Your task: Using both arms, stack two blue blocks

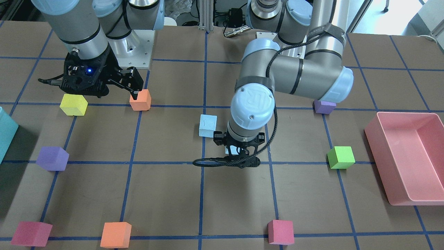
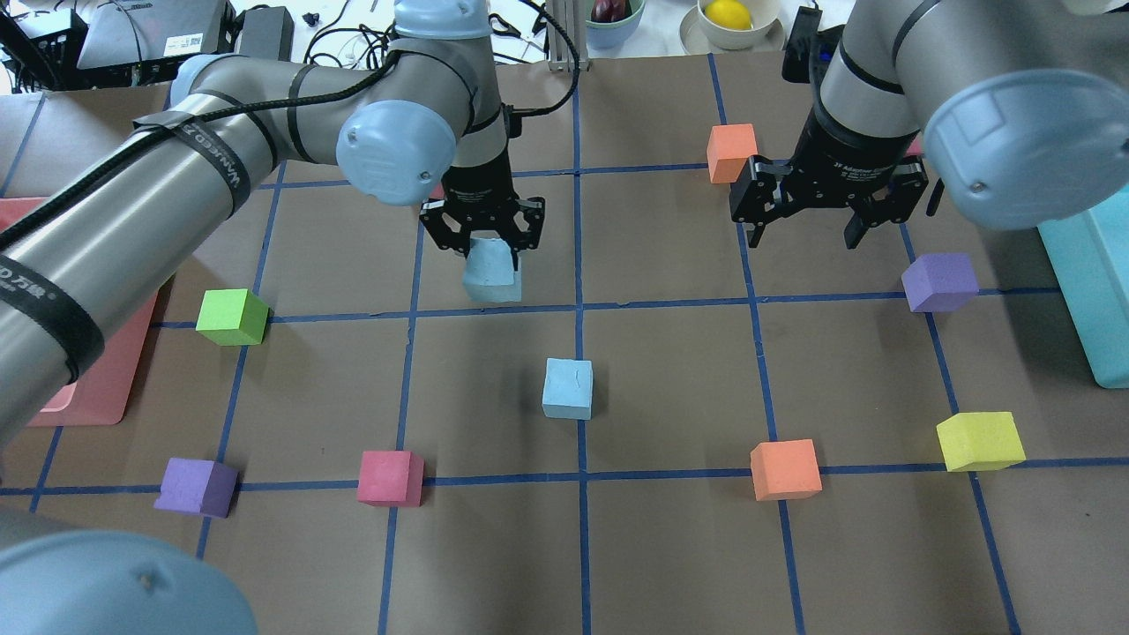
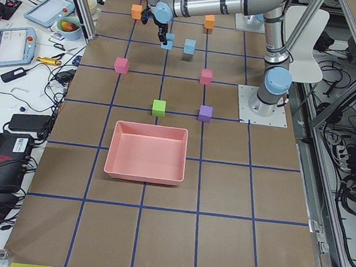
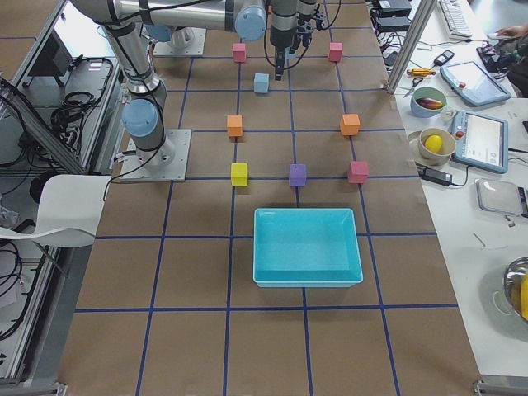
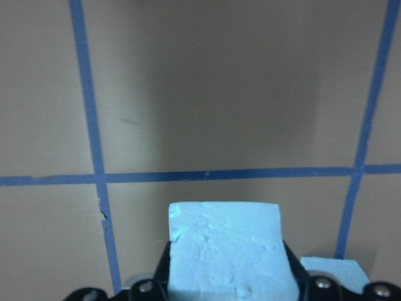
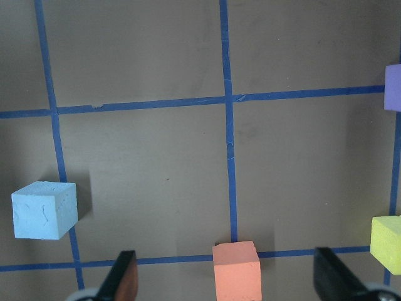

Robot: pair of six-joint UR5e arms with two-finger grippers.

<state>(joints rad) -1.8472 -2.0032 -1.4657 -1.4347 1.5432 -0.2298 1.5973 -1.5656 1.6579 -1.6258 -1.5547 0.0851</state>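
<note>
Working across from my left, the left gripper has its fingers pinching one blue block on two opposite faces. The wrist camera shows paper some way below it, so I judge it lifted off the table. The other blue block sits upright on the table near the middle, straddling a blue tape line, towards the robot and a little to the right of the carried one. These are foam cubes, so I expect them to be light, a bit squashy under a hard pinch, and rough enough not to slip. Flat opposite sides at mid-height are the place to hold (corners would just crumple). A light cube could also skid if I set the carried one down off-centre. There is good room around the resting block: the magenta cube and the near orange cube lie well apart from it. Further right, the right gripper hangs with fingers spread and nothing between them, high above the table, closest to the near orange cube. The teal bin stands at the right edge.
</note>
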